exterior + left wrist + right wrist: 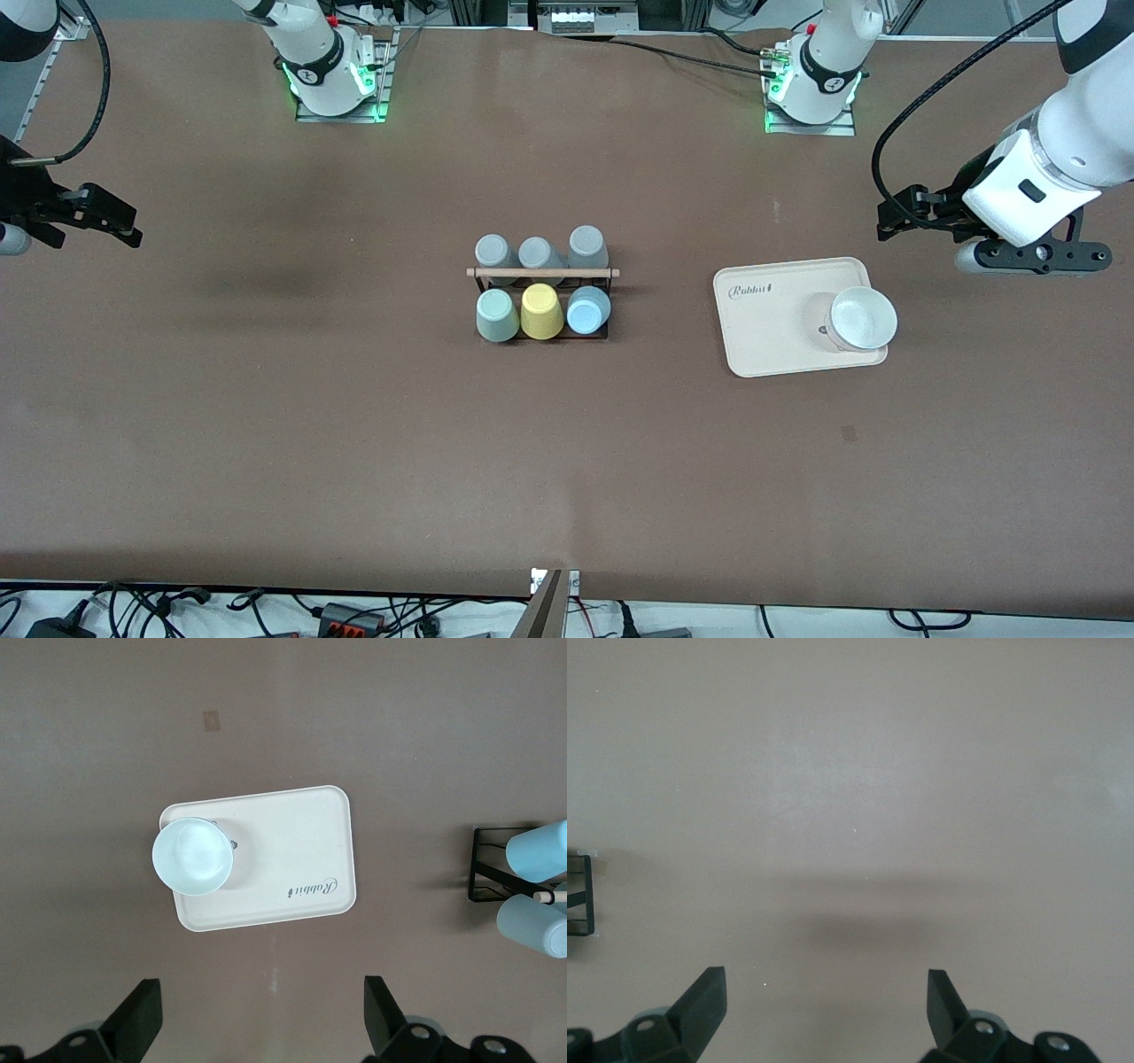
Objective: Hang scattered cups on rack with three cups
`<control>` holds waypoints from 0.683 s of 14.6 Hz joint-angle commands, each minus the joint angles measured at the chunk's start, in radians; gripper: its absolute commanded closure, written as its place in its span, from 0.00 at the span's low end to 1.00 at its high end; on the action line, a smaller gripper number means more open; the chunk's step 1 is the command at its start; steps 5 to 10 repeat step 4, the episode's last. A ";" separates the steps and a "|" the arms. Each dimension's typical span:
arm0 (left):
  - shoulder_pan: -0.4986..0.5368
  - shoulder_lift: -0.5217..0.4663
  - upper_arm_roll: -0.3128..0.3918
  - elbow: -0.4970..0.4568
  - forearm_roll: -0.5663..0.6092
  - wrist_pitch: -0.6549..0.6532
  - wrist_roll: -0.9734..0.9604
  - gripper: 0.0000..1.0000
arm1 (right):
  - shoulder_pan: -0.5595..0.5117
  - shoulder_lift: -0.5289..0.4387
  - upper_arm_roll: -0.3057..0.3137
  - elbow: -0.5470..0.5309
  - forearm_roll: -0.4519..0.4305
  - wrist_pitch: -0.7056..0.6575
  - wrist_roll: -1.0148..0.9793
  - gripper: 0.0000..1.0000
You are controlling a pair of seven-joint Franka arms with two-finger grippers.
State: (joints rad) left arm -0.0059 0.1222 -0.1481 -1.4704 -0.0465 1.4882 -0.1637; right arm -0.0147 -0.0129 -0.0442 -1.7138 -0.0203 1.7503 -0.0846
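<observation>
The black wire rack (pixel 542 273) with its wooden rod stands mid-table. On its side nearer the front camera sit the sage green cup (pixel 497 315), a yellow cup (pixel 541 311) and the light blue cup (pixel 588 309), bases up. The left wrist view shows the rack's end (pixel 483 870) and the light blue cup (pixel 536 850). My left gripper (pixel 889 221) is open and empty in the air toward the left arm's end, fingers wide apart (pixel 261 1010). My right gripper (pixel 124 226) is open and empty over bare table at the right arm's end (pixel 824 1010); a rack corner (pixel 580 895) shows there.
Three grey cups (pixel 538 252) sit on the rack's side farther from the front camera. A cream rectangular tray (pixel 771 328) lies between the rack and the left gripper, with a pale white cup (pixel 861 319) upright on it. The left wrist view shows both tray (pixel 292 850) and cup (pixel 192 856).
</observation>
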 commanded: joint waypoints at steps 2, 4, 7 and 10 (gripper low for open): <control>0.003 -0.007 0.005 0.001 -0.015 -0.012 0.026 0.00 | -0.007 -0.018 0.004 -0.006 0.017 -0.015 -0.006 0.00; 0.003 -0.007 0.005 0.001 -0.015 -0.012 0.026 0.00 | -0.005 -0.018 0.004 -0.006 0.016 -0.011 -0.006 0.00; 0.003 -0.007 0.005 0.001 -0.015 -0.012 0.026 0.00 | -0.005 -0.018 0.004 -0.006 0.016 -0.011 -0.006 0.00; 0.003 -0.007 0.005 0.001 -0.015 -0.012 0.026 0.00 | -0.005 -0.018 0.004 -0.006 0.016 -0.011 -0.006 0.00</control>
